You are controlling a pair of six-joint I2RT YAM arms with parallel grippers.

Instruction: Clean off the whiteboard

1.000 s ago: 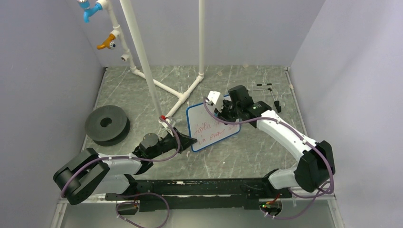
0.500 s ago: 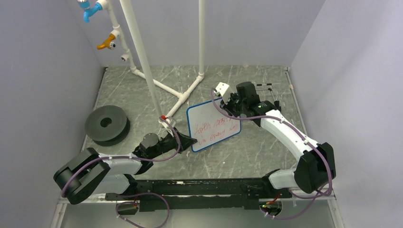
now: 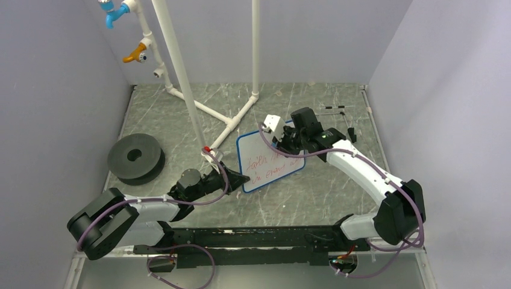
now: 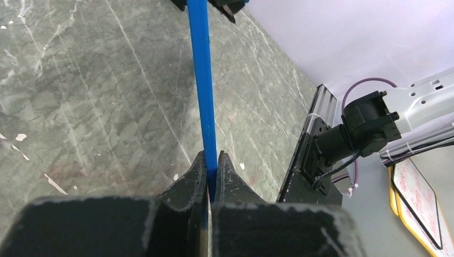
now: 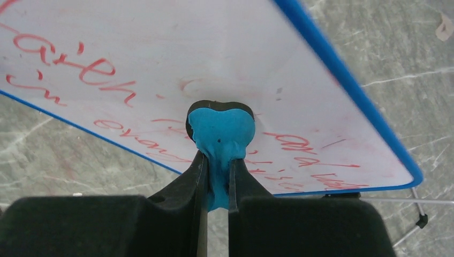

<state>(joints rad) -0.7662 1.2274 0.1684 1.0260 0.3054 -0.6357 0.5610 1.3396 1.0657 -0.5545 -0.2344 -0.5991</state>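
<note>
The whiteboard (image 3: 256, 170), white with a thin blue rim, lies tilted mid-table with red handwriting across it. My left gripper (image 3: 243, 179) is shut on its near-left corner. In the left wrist view the blue rim (image 4: 202, 80) runs straight up from between the closed left gripper (image 4: 212, 158). My right gripper (image 3: 279, 145) is over the board's far right part, shut on a blue eraser (image 5: 220, 131) whose black pad presses on the whiteboard (image 5: 160, 48). The right gripper (image 5: 215, 159) pinches the eraser's blue handle. Red lines remain left and right of the eraser.
A black ring-shaped disc (image 3: 136, 157) sits at the left. A white pipe frame (image 3: 181, 72) with blue and orange valves (image 3: 135, 55) rises at the back left. A thin black wire easel stand (image 3: 340, 118) lies behind the right arm. Pale lavender walls enclose the table.
The right gripper swept the eraser toward the board's far right corner, then back left onto the board. Red writing in the upper line looks fainter. The left arm has not moved.
</note>
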